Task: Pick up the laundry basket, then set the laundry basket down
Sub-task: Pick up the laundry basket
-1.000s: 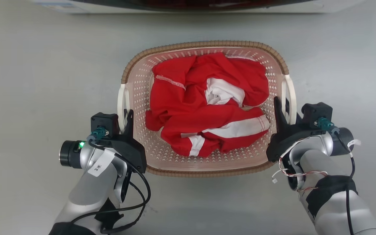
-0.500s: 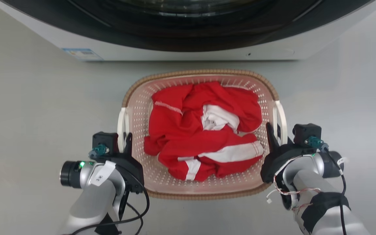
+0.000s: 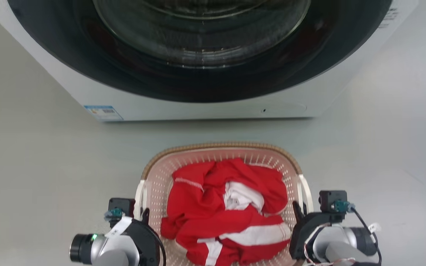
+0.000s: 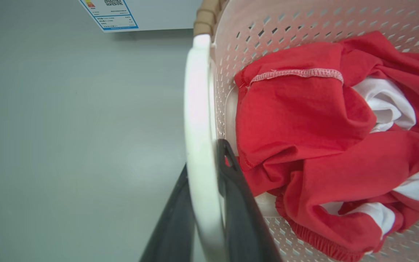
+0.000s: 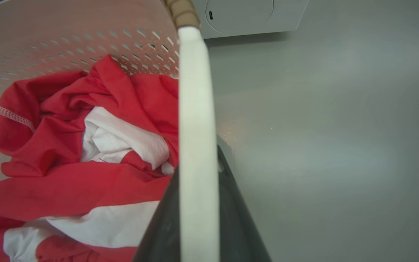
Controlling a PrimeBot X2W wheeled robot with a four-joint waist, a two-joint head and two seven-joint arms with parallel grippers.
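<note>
Camera tilted up since a second ago: washing machine now far ahead. Laundry basket near, between arms; left fingers and right fingers each clamp a white handle. Lift likely underway.

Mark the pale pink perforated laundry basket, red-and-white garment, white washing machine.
laundry basket [image 3: 220, 145]: head view, brown far rim.
red-and-white garment [image 3: 194, 207]: head view, red fold.
washing machine [image 3: 198, 109]: head view, white front panel.

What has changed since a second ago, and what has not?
The head camera has moved: the washing machine now looms large and the laundry basket sits low in the picture. Nothing grasped or released: left gripper and right gripper stay clamped on its white handles, clothes unmoved.
</note>
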